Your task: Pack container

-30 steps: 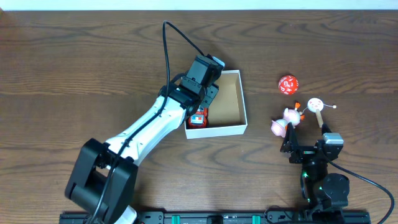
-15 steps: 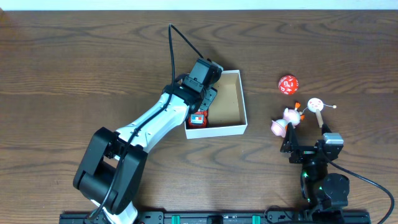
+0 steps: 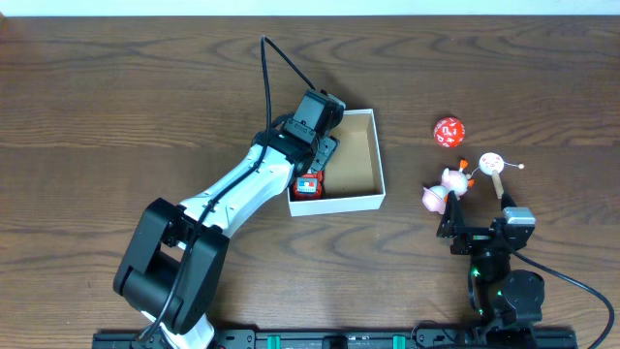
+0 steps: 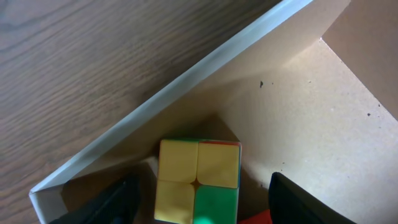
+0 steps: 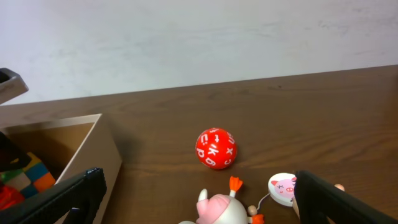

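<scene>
Brown wood-grain desk (image 3: 116,87) carries everything. On it, near the middle, sits the container (image 3: 339,204), a shallow square box with white walls and a brown cardboard floor.

White-shelled left arm (image 3: 232,194) reaches from the near edge of the desk to the container's left side, and the left pincer (image 4: 205,205) hangs just inside that wall, close to a corner. Its two dark fingers (image 4: 118,199) are spread wide, one on either side of a small colour cube (image 4: 198,186) with yellow and green squares on top. The cube rests on the container floor, and a gap shows between it and each finger, so nothing is gripped. A scrap of something red shows at the bottom edge beside the cube.

Well to the right of the container, the right pincer (image 5: 199,205) is held well above the desk, fingers wide apart and empty. Just ahead of it lies a pink pig figure (image 3: 453,180), with a round white disc bearing a pig face (image 3: 491,162) close beside it. A red ball with white letters (image 3: 448,130) lies a little farther back.
</scene>
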Robot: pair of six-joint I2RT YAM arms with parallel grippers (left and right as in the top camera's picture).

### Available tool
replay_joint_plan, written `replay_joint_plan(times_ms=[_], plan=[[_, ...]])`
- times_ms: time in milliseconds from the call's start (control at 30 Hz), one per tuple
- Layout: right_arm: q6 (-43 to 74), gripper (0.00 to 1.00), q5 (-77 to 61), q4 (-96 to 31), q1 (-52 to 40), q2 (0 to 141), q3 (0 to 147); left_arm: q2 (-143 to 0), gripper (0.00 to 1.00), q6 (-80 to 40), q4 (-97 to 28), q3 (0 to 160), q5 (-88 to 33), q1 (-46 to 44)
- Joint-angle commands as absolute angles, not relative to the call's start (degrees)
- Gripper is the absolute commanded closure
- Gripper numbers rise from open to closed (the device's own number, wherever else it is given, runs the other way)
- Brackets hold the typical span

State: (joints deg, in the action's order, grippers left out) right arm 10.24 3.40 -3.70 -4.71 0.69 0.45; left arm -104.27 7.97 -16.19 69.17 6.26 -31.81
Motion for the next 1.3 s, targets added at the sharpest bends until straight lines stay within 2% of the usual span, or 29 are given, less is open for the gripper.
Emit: replay_joint_plan(times_ms=[0,167,333,367,467,567,633,867,1267], plan=[[9.80,0.01,3.38,-3.84,-4.19,0.32,0.32,-100.79,0.33,8.49,-15.42,69.80,7.11,-31.57],[9.80,0.01,3.38,-3.84,-4.19,0.32,0.32,-93.49,0.33,5.61,-15.86,69.80,7.18,-31.55],[9.80,0.01,3.38,-3.84,-4.19,0.32,0.32,-85.21,0.33,-12.16,-19.97,69.78,17.34,-30.35],[9.80,0.01,3.36,-3.84,-4.19,0.32,0.32,-83.61,0.32,-14.74,-20.78,69.78,19.73,-29.65],[9.80,0.01,3.38,-3.84,-4.19,0.32,0.32,-80.03,0.20,-18.37,-23.05,69.78,27.38,-26.79],[9.80,0.01,3.38,-3.84,-4.19,0.32,0.32,-77.87,0.14,-18.96,-24.99,69.78,30.63,-22.90],[9.80,0.01,3.38,-3.84,-4.19,0.32,0.32,-76.95,0.14,-18.96,-26.72,69.78,30.70,-19.81],[9.80,0.01,3.38,-3.84,-4.19,0.32,0.32,-76.73,0.02,-18.96,-32.97,69.76,30.68,-11.14],[9.80,0.01,3.38,-3.84,-4.19,0.32,0.32,-76.73,0.02,-18.96,-36.93,69.76,30.68,-10.04]])
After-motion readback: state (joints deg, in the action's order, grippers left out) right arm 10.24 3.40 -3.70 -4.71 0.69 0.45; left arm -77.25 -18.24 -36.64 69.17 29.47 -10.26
